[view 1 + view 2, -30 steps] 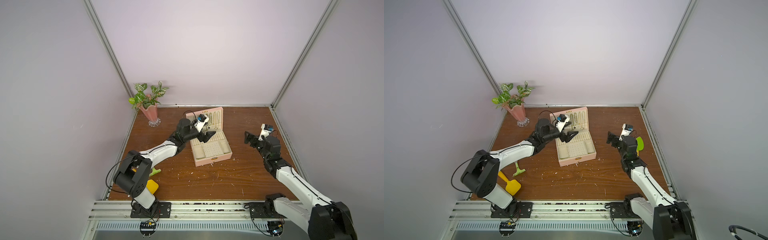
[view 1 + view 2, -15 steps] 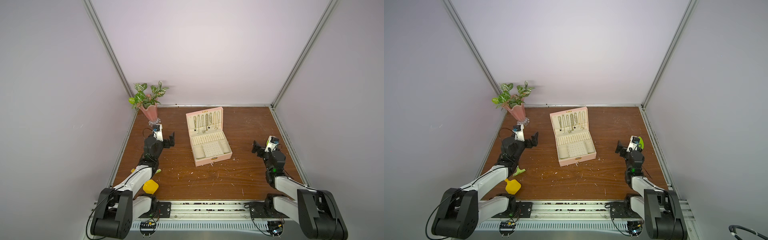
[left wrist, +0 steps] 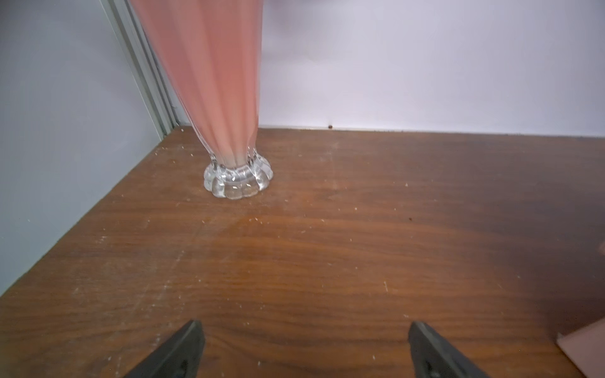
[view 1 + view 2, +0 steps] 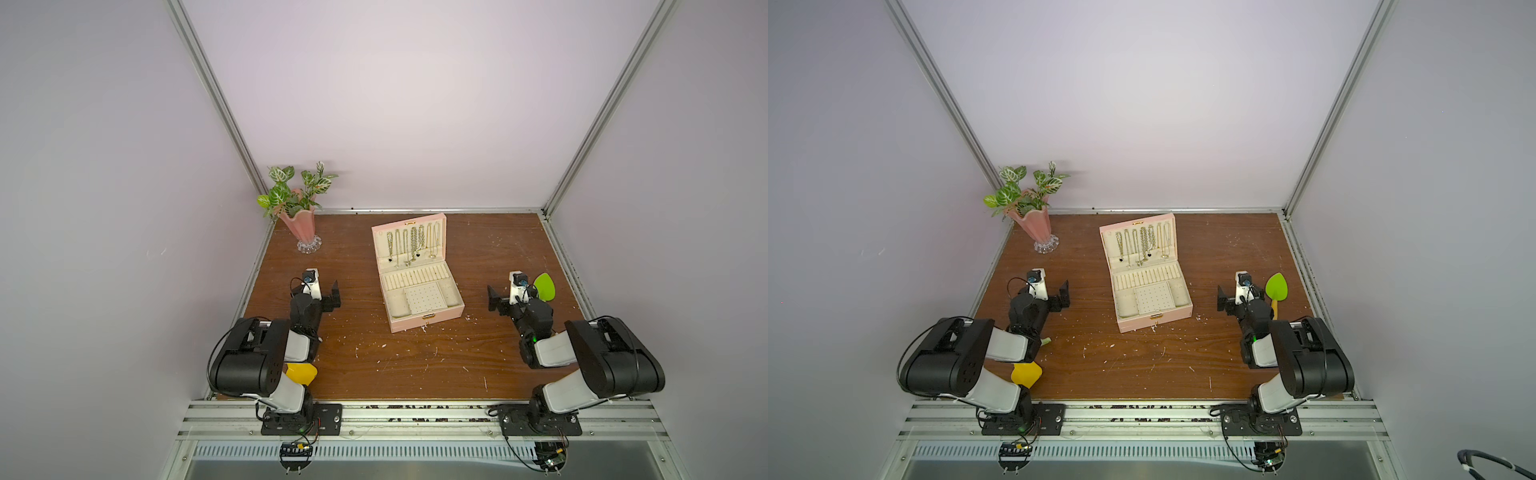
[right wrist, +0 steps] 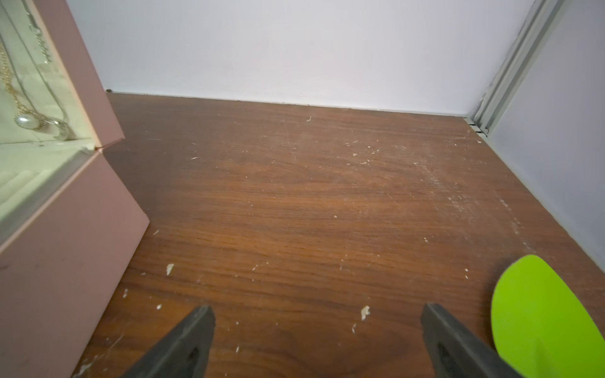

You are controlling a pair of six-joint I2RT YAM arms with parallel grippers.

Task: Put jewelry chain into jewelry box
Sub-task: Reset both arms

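Note:
The pink jewelry box [image 4: 428, 320] [image 4: 1154, 321] stands open mid-table, its cream-lined lid upright. Several chains hang in the lid; a fine pale jewelry chain [image 4: 436, 241] [image 5: 49, 95] hangs near the lid's right edge. My left gripper [image 4: 322, 297] [image 4: 1051, 297] [image 3: 305, 324] sits low, left of the box and well apart from it, open and empty over bare wood. On the other side my right gripper [image 4: 509, 301] [image 4: 1237, 301] [image 5: 317, 307] is also open and empty, with the box's pink side wall [image 5: 65, 261] beside it.
A pink fluted vase [image 4: 301, 226] [image 3: 212, 81] with a plant stands at the back left. A green leaf-shaped tool [image 4: 544, 286] [image 5: 540, 311] lies by the right gripper. A yellow one [image 4: 301, 372] lies under the left arm. White crumbs dot the wood.
Both arms have drawn back from the box and folded near the table's front. The left gripper left the lid area, empty, and opened wider.

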